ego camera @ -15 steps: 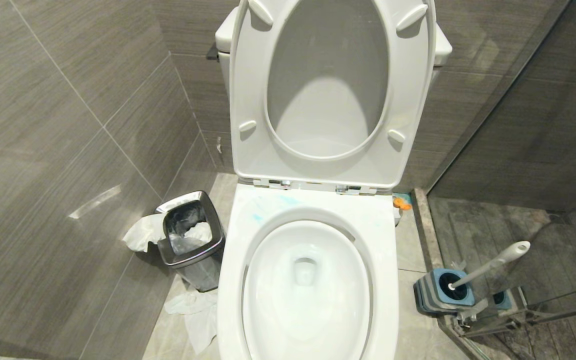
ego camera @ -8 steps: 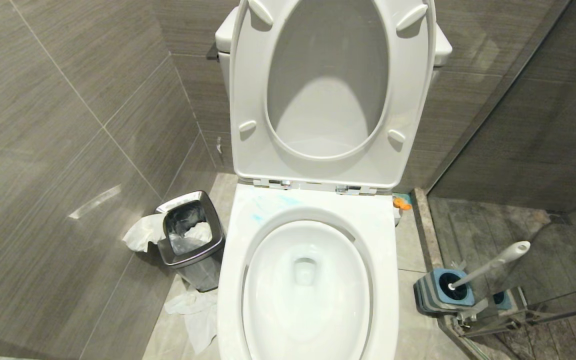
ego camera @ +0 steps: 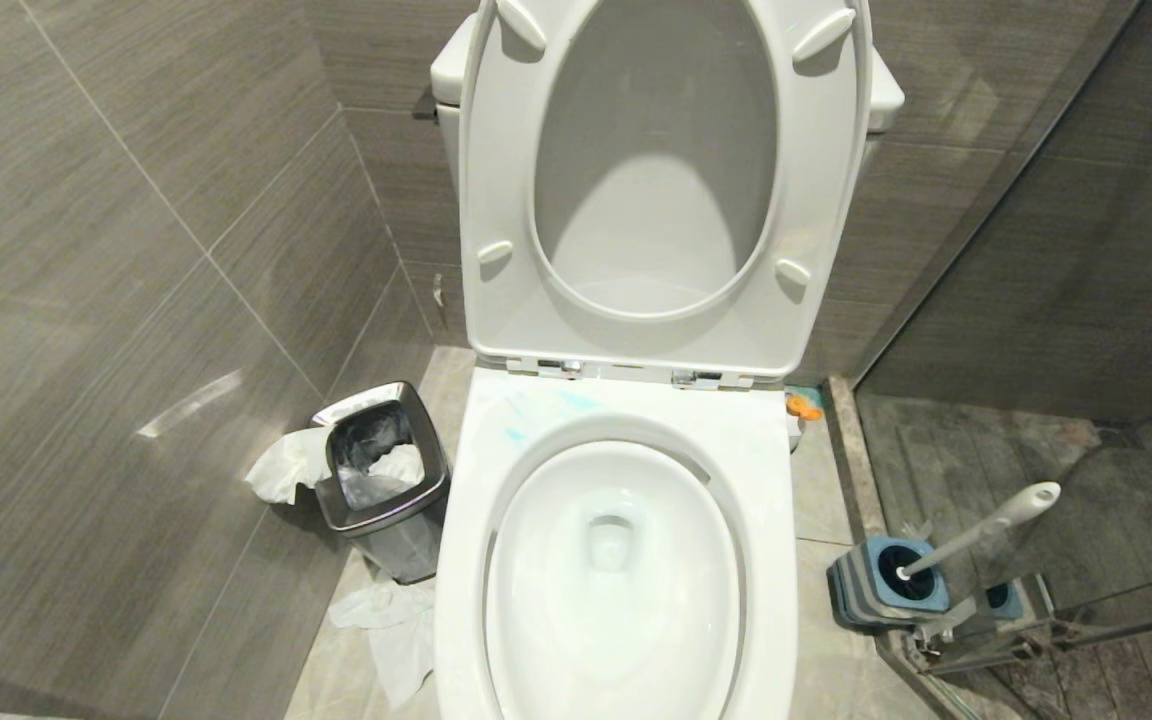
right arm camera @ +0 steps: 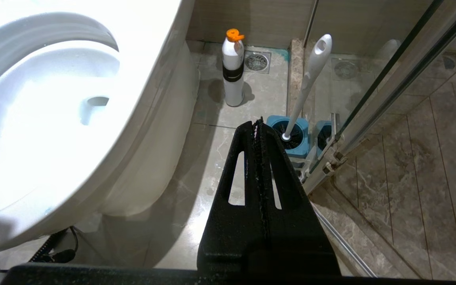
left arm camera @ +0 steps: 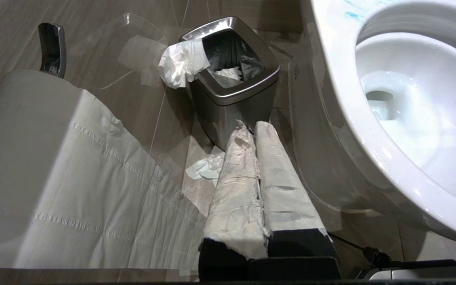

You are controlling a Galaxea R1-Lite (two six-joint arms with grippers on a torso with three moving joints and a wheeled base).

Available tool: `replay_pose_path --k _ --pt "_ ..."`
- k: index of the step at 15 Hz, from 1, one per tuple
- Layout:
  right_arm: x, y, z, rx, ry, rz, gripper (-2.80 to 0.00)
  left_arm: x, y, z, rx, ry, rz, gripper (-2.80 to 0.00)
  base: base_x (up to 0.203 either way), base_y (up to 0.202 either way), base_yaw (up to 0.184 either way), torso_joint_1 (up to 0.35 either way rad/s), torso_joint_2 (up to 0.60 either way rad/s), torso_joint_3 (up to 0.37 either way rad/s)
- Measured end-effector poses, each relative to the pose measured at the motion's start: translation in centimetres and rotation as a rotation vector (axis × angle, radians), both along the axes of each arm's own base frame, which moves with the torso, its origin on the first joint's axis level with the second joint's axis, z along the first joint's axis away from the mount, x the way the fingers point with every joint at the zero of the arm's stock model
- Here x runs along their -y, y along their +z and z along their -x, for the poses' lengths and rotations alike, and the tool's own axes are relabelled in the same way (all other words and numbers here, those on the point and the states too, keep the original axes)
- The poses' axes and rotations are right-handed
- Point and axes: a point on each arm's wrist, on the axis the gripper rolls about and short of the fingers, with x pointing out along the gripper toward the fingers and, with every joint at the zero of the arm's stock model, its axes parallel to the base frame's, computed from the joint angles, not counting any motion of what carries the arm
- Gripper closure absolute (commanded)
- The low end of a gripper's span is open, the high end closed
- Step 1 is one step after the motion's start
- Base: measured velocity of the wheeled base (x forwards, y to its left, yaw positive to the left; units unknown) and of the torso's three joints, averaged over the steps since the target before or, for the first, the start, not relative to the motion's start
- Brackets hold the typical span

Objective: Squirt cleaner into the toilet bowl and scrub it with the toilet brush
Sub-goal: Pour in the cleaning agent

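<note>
The white toilet bowl stands open in front of me, seat and lid raised. Thin blue smears of cleaner mark its back rim. To the right, on the floor, the toilet brush leans in its blue-and-grey holder. My right gripper is shut and empty, hanging low beside the bowl, its tips short of the holder and the brush handle. My left gripper, its fingers wrapped in white paper, is shut and empty by the bowl's left side. Neither gripper shows in the head view.
A white bottle with an orange cap stands on the floor behind the holder. A steel waste bin with tissues sits left of the toilet, crumpled paper lying beside it. A toilet paper roll hangs close on my left. A glass shower door borders the right.
</note>
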Motion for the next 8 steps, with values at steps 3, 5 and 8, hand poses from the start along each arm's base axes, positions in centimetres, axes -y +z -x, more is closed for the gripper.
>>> replay_pose_path --k 3,5,8 --pt "0.0 0.0 0.0 0.0 0.001 0.0 0.0 0.0 0.0 0.0 0.0 0.0 -0.001 0.0 0.0 0.0 0.0 0.0 0.0 0.0" --pt "0.0 0.0 0.0 0.0 0.001 0.0 0.0 0.0 0.0 0.0 0.0 -0.001 0.0 0.0 0.0 0.0 0.0 0.0 0.0 0.0" --pt "0.0 0.0 0.0 0.0 0.002 0.012 0.0 0.0 0.0 0.0 0.0 -0.001 0.0 0.0 0.0 0.0 0.0 0.0 0.0 0.0"
